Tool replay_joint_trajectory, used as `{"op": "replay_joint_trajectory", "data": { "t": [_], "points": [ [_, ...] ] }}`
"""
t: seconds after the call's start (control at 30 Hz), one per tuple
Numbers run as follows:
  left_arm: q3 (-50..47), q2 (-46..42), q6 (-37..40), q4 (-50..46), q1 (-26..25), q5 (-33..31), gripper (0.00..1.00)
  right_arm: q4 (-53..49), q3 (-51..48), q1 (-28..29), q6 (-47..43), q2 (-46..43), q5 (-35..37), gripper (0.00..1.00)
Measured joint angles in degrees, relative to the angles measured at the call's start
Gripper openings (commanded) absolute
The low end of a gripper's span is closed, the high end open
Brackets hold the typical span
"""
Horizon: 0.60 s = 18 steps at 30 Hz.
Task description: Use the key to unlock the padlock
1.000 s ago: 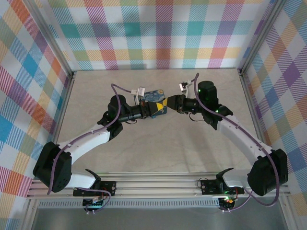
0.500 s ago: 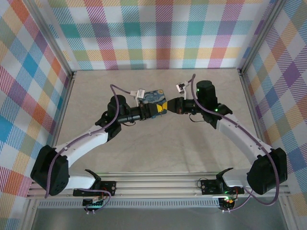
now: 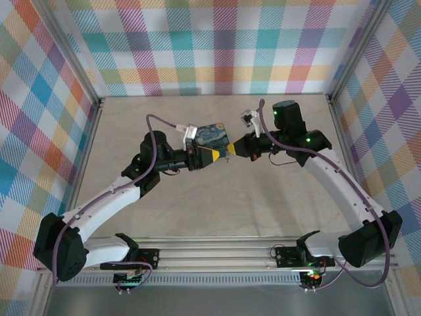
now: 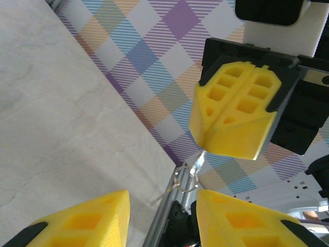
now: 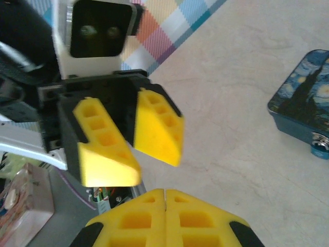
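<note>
One padlock (image 5: 302, 105), flat on counter (image 5: 241, 154), right edge of frame. One right hand (image 4: 216, 135), clamped tight on thin silvery key (image 4: 198, 163). One left hand (image 5: 141, 163), fingers parted, holding nothing.

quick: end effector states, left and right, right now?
Left end effector: open, holding nothing; the padlock lies apart from it on the table.
Right end effector: closed on the key, a thin silvery piece poking from its tip.
</note>
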Motion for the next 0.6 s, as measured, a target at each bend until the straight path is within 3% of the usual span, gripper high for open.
{"op": "replay_joint_trajectory", "data": {
  "t": [0.33,0.6],
  "points": [
    [-0.7,3.3,-4.7,11.0,-1.2,2.8,0.38,2.1,-0.9,0.0,0.2,0.0,-3.1,0.0],
    [-0.7,6.4,-6.7,13.9,-2.5,4.2,0.35,2.8,-2.1,-0.1,0.5,-0.4,-3.4,0.0]
  ]
}}
